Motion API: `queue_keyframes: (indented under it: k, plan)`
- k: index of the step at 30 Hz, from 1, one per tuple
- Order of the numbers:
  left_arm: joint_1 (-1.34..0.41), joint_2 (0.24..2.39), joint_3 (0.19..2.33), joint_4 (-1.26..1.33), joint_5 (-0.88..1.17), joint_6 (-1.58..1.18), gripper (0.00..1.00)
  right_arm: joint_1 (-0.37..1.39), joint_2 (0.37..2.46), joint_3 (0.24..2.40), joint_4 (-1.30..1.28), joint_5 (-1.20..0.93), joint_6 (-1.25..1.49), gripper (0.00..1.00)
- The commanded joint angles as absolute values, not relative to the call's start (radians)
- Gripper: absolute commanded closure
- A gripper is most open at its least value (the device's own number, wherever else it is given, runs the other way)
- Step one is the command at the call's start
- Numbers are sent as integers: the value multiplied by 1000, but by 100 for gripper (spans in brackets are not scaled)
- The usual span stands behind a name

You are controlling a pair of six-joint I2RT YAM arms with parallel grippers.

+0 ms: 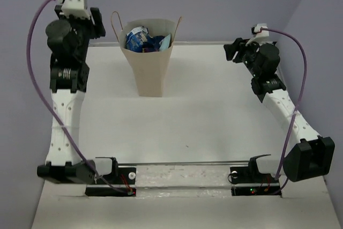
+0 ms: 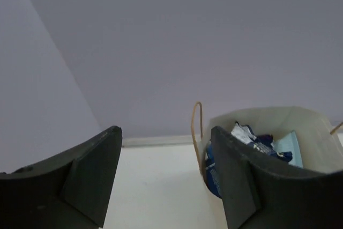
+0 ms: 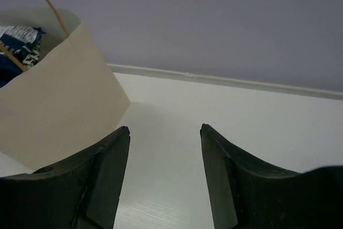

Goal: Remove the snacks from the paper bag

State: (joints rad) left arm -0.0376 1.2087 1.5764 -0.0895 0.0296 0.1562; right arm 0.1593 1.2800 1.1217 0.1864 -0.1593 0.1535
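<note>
Paper bag [image 1: 148,71] is seen upright at the far side of the table [image 1: 203,116], left of centre, mouth open to the top, loop handles raised at the rim. The snacks are packed inside; none is laid out on the table. A dark navy pkt [image 1: 137,39] and a light-blue chip bag [image 1: 165,41] are made out at the mouth. More blue-and-white foil is glimpsed between them in the left wrist view, but which pkt it belongs to cannot be told. No orange bag is seen from any view.

L gripper [image 2: 165,138] is held up near the bag's left handle [image 2: 193,132], just beside the rim and not over the mouth. Its jaws are apart w/ nothing between them. R gripper [image 3: 165,132] is held well apart from the bag on the right side, pointed toward it, jaws likewise apart & empty.

Step judged: the very start, i.e. approach for the 1st pick, no snack taken out yet. The L arm is judged the better placed.

The next move would call for:
- the L gripper to be carried right, over the mouth, and tilted down
- it to be lowered between the handles w/o snagging them
- the jaws to be closed on the top edge of the uppermost pkt, then a straight lift

The bag looks light & tall, so it could be tipped or dragged up w/ the pkt. The R gripper could be used to steady its wall.
</note>
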Motion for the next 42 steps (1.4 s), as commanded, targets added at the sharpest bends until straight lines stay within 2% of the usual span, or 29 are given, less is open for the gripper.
queue_keyframes:
  k: [1,2,3,6,11,16,20,22,24,27,29,30,32,33,34,35,39,42]
  plan:
    - [-35,1570,1944,-595,86,52,18,255,1304,1196,74,-87,106,37]
    - [-35,1633,2100,-654,84,49,16,264,1307,1197,75,-90,124,36]
    - [-35,1720,2159,-694,87,51,11,276,1312,1193,75,-95,133,36]
    - [-37,1755,2177,-683,113,58,1,276,1315,1190,77,-113,161,36]
    - [-41,1709,2047,-559,161,86,1,276,1312,1183,78,-115,179,35]
    - [-44,1745,1996,-502,95,61,2,285,1325,1172,78,-126,205,35]
    - [-51,1805,2003,-515,94,60,8,285,1341,1181,81,-126,232,35]
    - [-51,1824,1996,-518,106,60,16,285,1359,1201,80,-130,233,36]
    - [-49,1830,1982,-508,117,60,28,307,1370,1222,75,-126,223,36]
    - [-51,1836,1979,-488,144,49,39,345,1405,1304,49,-95,181,36]
    - [-52,1830,1971,-477,182,35,52,389,1430,1379,28,-86,152,36]
    - [-51,1818,1964,-466,211,23,64,422,1437,1431,20,-83,143,36]
    - [-52,1799,1936,-457,244,18,78,462,1463,1491,17,-92,103,37]
    - [-52,1789,1925,-453,273,11,92,481,1479,1524,17,-103,92,37]
    - [-54,1767,1916,-448,288,11,97,523,1492,1563,12,-112,81,37]
    - [-54,1757,1904,-446,302,9,100,543,1512,1607,8,-124,77,37]
    - [-61,1698,1810,-460,356,-23,100,653,1659,1938,-57,-156,61,38]
    - [-64,1646,1743,-483,374,-60,100,732,1807,2110,-126,-147,26,38]
